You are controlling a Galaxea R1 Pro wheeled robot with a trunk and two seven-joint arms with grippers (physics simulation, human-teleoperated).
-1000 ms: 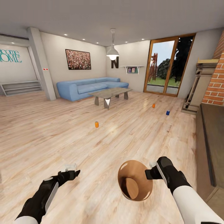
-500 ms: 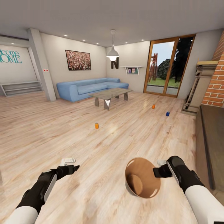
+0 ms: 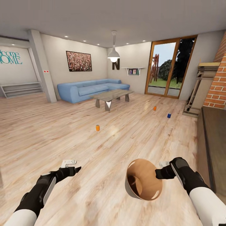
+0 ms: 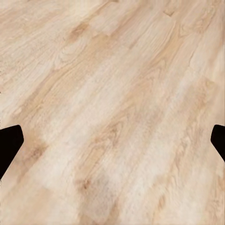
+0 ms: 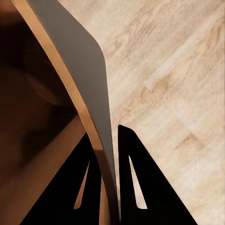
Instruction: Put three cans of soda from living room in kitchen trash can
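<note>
Right wrist view shows the right gripper pinching the wall of the trash can, 1 finger inside, 1 outside. In the past second the bin has drifted slightly right and higher in the head view, and the robot seems to be edging forward. The left gripper hangs empty, fingers spread. Beyond, 3 cans wait on the floor: orange, orange, blue, all well apart.

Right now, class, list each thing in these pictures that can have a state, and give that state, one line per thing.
Trash can: held off the floor, tilted, nothing inside.
Right gripper: shut on the trash can's rim.
Left gripper: open, holding nothing.
Near orange can: upright on the floor.
Far orange can: upright on the floor.
Blue can: upright on the floor.
Pendant lamp: lit.
</note>
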